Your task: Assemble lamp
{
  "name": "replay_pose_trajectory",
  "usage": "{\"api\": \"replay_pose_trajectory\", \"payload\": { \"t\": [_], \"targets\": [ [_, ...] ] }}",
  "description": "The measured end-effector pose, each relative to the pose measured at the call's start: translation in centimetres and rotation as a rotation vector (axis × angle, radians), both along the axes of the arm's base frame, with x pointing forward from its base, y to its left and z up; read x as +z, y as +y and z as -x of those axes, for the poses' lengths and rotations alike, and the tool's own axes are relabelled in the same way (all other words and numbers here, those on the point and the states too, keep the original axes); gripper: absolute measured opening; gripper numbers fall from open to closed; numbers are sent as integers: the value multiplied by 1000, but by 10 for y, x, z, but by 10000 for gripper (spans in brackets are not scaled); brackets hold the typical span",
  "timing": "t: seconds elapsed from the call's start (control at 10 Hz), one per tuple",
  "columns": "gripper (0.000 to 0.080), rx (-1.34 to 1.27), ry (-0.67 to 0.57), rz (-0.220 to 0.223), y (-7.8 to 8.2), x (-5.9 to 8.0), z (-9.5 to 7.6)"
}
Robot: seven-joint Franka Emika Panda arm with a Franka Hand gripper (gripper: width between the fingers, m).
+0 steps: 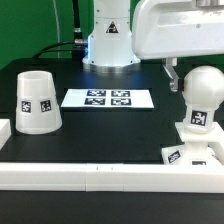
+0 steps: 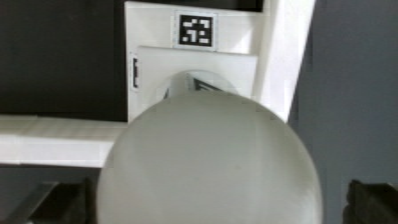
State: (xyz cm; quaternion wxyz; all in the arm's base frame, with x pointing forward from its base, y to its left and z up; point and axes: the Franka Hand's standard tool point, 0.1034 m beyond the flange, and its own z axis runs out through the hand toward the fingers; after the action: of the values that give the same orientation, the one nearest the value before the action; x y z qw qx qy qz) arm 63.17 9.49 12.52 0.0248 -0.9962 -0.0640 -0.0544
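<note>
Three white lamp parts are out, two of them stacked. Nearest, along the bench's near edge, runs the border rail (image 1: 100, 172); just behind it, towards the near corner on the exterior view's right, lies the base (image 1: 178, 154); the rail there looks to serve as a stop, so the base cannot slide while it is worked on.

The bulb (image 1: 201, 92) stands upright on the base, neck down and round end up; whether it is fully seated I cannot tell. The gripper (image 2: 205, 205) hangs over it with jaws spread to either side of the round end; one finger (image 1: 172, 78) shows just beside the bulb with a dark sliver between, so I judge nothing is pinched. The wrist view looks down over the bulb onto the base's tag, which suggests the hand is centred on it.

Further in, towards the edge on the exterior view's left, the shade (image 1: 35, 102) sits wide end down, well apart from the bulb; bare bench lies between, so a sideways reach looks free, and room is tight only by the rail. Mid-bench the marker board (image 1: 108, 98) lies flat; at the far edge stands the arm's pedestal (image 1: 110, 45).
</note>
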Motion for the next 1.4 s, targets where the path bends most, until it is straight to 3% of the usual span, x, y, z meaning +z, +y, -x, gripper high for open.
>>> {"api": "replay_pose_trajectory", "payload": {
  "t": [0.6, 1.2, 1.4],
  "targets": [
    [699, 392, -23, 50, -2, 0, 0],
    [699, 1145, -32, 211, -3, 0, -2],
    [699, 1323, -22, 244, 0, -1, -1]
  ]
}}
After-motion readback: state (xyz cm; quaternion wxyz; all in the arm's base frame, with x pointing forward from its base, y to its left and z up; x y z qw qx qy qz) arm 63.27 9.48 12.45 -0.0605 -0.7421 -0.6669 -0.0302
